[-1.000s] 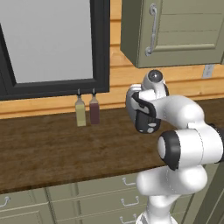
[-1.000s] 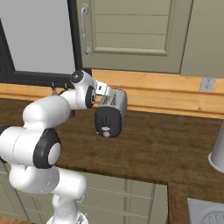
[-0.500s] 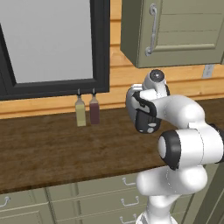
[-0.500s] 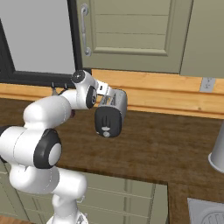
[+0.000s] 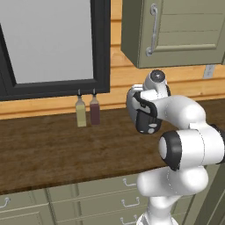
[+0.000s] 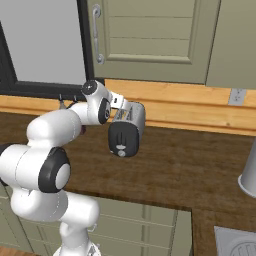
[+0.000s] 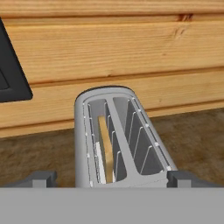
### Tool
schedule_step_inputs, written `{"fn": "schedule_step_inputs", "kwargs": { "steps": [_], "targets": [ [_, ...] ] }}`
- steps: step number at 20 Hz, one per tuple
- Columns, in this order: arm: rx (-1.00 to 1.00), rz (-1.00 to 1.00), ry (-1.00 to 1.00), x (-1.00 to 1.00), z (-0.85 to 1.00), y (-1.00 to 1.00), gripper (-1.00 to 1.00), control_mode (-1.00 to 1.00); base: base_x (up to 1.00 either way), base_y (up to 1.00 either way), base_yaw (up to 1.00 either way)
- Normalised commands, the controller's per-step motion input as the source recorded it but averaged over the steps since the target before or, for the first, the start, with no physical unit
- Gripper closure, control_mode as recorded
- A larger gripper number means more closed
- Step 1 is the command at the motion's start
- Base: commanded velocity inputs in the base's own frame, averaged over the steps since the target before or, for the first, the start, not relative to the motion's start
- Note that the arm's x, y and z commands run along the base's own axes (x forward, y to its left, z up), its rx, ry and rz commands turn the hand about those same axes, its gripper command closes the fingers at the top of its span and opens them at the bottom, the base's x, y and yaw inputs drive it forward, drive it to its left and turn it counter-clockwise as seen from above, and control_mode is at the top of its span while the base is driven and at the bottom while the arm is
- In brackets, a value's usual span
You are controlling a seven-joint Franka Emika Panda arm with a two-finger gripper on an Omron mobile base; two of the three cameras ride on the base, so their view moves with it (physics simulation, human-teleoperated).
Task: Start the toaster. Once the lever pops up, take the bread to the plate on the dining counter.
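Observation:
The silver-grey toaster (image 6: 131, 119) stands on the dark wood counter (image 6: 190, 170), its black end panel with a small knob (image 6: 121, 148) facing me. From the hand view I look down into its two slots (image 7: 131, 140). The bread (image 7: 105, 146), a thin pale tan slice, stands on edge in the left slot. My gripper (image 7: 113, 179) hovers just above the near end of the toaster, open, with one fingertip (image 7: 41, 178) on each side and nothing between them. In the left base view my arm covers most of the toaster (image 5: 145, 119). The plate and the dining counter are out of view.
Two slim bottles (image 5: 87, 110) stand by the wall left of the toaster, under a black-framed window (image 5: 100, 48). Wall cabinets (image 6: 150, 35) hang overhead. A grey cylinder (image 6: 248, 175) stands at the counter's right, with a stovetop corner (image 6: 235, 245) below it.

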Motion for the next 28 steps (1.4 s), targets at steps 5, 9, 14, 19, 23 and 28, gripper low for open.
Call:
{"fn": "schedule_step_inputs", "kwargs": {
  "steps": [5,9,14,19,23,28],
  "targets": [
    [0.00,0.00,0.00,0.00,0.00,0.00,-1.00,-1.00,0.00,0.00,0.00],
    [0.00,0.00,0.00,0.00,0.00,0.00,-1.00,-1.00,0.00,0.00,0.00],
    [0.00,0.00,0.00,0.00,0.00,0.00,-1.00,-1.00,0.00,0.00,0.00],
    [0.00,0.00,0.00,0.00,0.00,0.00,-1.00,-1.00,0.00,0.00,0.00],
    [0.00,0.00,0.00,0.00,0.00,0.00,-1.00,-1.00,0.00,0.00,0.00],
    [0.00,0.00,0.00,0.00,0.00,0.00,-1.00,-1.00,0.00,0.00,0.00]
  ]
}}
